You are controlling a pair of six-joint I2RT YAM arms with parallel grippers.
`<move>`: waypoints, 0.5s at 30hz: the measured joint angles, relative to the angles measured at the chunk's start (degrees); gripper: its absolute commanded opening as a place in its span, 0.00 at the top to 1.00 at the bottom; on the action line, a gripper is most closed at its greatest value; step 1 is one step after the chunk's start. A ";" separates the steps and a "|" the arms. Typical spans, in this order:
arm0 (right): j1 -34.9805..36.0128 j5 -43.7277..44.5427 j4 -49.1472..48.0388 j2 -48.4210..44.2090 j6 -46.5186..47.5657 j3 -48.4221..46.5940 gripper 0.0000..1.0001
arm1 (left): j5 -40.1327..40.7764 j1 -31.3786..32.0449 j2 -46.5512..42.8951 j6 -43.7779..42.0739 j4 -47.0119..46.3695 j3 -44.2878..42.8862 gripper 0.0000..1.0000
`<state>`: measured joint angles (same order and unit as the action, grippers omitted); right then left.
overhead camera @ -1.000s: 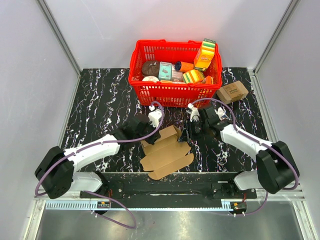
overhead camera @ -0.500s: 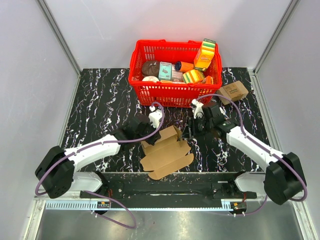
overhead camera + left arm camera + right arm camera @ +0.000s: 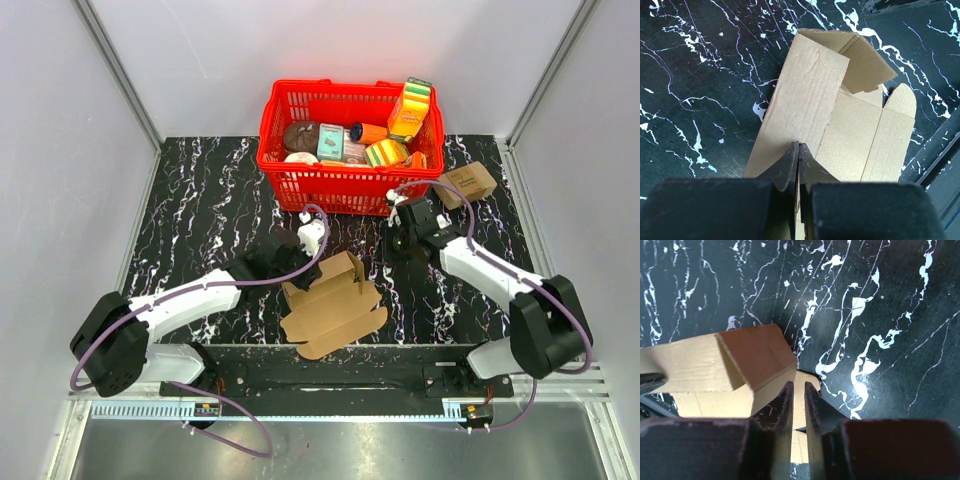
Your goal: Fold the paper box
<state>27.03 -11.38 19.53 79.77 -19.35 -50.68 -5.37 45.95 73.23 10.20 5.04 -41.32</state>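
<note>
The paper box [image 3: 335, 305] is a brown cardboard mailer lying partly folded on the black marble table, its flaps spread toward the near edge. My left gripper [image 3: 298, 265] is shut on the box's upright left wall. In the left wrist view the gripper [image 3: 798, 145] pinches the thin edge of the panel [image 3: 810, 95]. My right gripper [image 3: 397, 245] hangs to the right of the box, apart from it. In the right wrist view the jaws [image 3: 799, 385] are almost closed, with a narrow slit and nothing between them. A raised box flap [image 3: 755, 360] lies beyond them.
A red basket [image 3: 345, 188] full of groceries stands at the back centre, close behind both grippers. A small brown carton [image 3: 465, 184] with dark print sits at the back right. White walls enclose the table on three sides.
My right gripper has drawn back from the box's right flap, up and right toward the basket. The left gripper and the box have stayed where they were.
</note>
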 measured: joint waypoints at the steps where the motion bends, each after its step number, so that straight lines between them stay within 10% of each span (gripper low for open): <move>1: -0.02 0.04 -0.31 1.40 -0.07 0.00 0.86 | 0.00 0.02 0.00 0.00 0.00 0.00 1.00; 15: -0.04 -3.48 -6.73 9.44 2.69 0.13 0.89 | 0.02 0.07 0.00 0.00 0.00 0.00 1.00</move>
<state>26.98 -14.85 12.80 89.21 -16.67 -50.54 -5.34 46.02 73.23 10.20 5.04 -41.32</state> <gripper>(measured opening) 0.118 0.016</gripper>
